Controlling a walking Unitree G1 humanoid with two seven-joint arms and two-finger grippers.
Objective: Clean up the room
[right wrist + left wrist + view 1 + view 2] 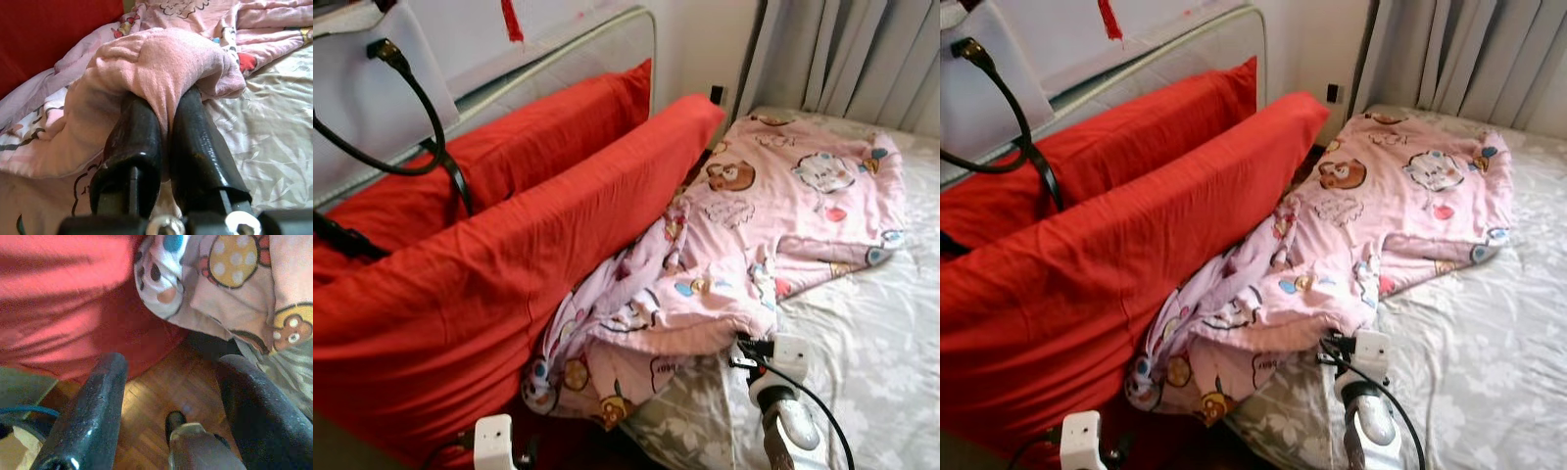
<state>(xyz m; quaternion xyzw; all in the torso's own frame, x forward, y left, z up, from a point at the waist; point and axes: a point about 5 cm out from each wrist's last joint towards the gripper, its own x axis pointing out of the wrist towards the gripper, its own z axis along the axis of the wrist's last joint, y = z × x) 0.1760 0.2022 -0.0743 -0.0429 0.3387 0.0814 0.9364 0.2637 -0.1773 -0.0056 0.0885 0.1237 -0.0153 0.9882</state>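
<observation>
From our head cameras we look down on a bed [891,372] with a pale leaf-patterned sheet. A pink cartoon-print blanket [773,225] lies crumpled across it, its lower folds spilling off the bed's edge toward two red pillows [509,264] that lean against the headboard [558,54] beside the blanket. Our right arm reaches to the blanket's near edge, where the right gripper [741,345] meets the fabric. A black cable [401,117] loops over the pillows, on the side away from the blanket.

In our left wrist view, the left gripper [171,401] hangs with its two black fingers [93,416] spread wide and nothing between them. Beyond them we see wooden floor [161,387], with the blanket's hanging corner and a red pillow above it.

In our right wrist view, the right gripper's fingers are clenched on a fold of the blanket's plain pink underside, which bunches over their tips. The sheet lies just beside the pinched fold.
</observation>
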